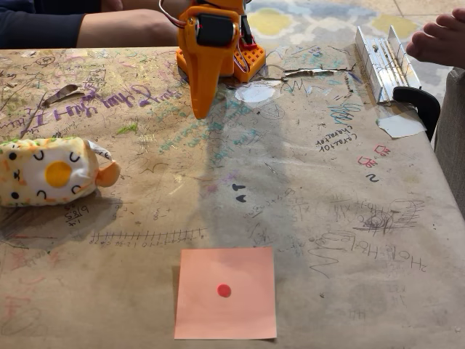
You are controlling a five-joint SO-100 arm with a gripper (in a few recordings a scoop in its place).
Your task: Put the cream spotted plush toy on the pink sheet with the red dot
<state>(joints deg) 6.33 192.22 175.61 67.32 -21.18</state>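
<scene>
The cream spotted plush toy lies on its side at the table's left edge, with its yellow belly patch facing the camera and its orange tail nub pointing right. The pink sheet with the red dot lies flat near the front edge, at the centre. The orange arm stands folded at the back centre. Its gripper points down at the table, and its jaws taper together to a single tip with nothing between them. The gripper is far from both the plush and the sheet.
Scribbled brown paper covers the table. A metal rail, a black clamp and a white scrap sit at the back right. A person's leg rests behind the table at the back left.
</scene>
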